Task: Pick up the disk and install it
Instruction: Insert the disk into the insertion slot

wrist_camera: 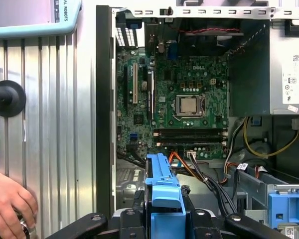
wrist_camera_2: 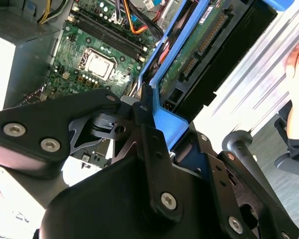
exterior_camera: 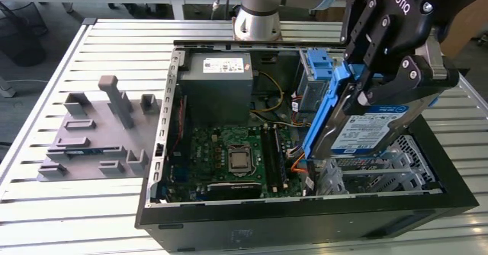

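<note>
The gripper (exterior_camera: 396,86) has its fingers clamped on the disk (exterior_camera: 360,134). The disk stands on edge, long axis slanting down toward the drive cage (exterior_camera: 381,172) just below, at the exterior view's right.

The disk (exterior_camera: 364,130), silver with a white-and-blue label and a blue carrier frame, hangs on edge, tilted. Its lower end is over the drive cage (exterior_camera: 389,174), by the computer case (exterior_camera: 305,223) edge on the exterior view's right.
</note>
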Action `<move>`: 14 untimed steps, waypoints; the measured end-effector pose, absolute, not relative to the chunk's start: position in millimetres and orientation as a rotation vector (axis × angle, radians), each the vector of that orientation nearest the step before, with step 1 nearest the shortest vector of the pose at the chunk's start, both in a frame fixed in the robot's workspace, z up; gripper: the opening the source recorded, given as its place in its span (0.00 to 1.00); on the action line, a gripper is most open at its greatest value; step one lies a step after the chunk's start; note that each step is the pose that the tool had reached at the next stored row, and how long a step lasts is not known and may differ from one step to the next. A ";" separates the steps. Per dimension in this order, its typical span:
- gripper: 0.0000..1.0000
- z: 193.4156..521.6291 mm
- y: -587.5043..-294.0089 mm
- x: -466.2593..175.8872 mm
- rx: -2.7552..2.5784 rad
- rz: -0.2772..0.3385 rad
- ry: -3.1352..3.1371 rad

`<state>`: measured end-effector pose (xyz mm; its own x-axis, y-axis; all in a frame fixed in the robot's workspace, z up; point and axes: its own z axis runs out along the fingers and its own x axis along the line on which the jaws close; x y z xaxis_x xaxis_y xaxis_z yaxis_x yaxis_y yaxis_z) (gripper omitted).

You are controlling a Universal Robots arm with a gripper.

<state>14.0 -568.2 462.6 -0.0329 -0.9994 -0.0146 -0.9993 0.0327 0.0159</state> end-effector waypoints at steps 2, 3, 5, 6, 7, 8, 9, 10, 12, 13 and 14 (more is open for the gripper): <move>0.36 461.5 -568.7 16.4 2.184 -0.034 -2.257; 0.36 461.0 -569.0 17.4 2.184 -0.034 -2.257; 0.36 460.0 -569.9 19.1 2.185 -0.036 -2.258; 0.36 459.4 -570.5 19.6 2.186 -0.038 -2.259; 0.36 458.9 -570.9 20.1 2.186 -0.039 -2.259; 0.36 458.6 -571.0 20.5 2.187 -0.039 -2.259; 0.36 458.5 -571.0 21.1 2.186 -0.039 -2.259; 0.36 458.5 -571.0 21.9 2.186 -0.039 -2.259; 0.36 458.1 -571.1 24.1 2.186 -0.039 -2.259; 0.36 457.9 -571.1 25.3 2.186 -0.039 -2.259; 0.36 457.7 -571.1 26.5 2.186 -0.039 -2.259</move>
<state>26.5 -571.1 457.7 -0.0329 -0.9993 -0.0192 -0.9993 0.0326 0.0160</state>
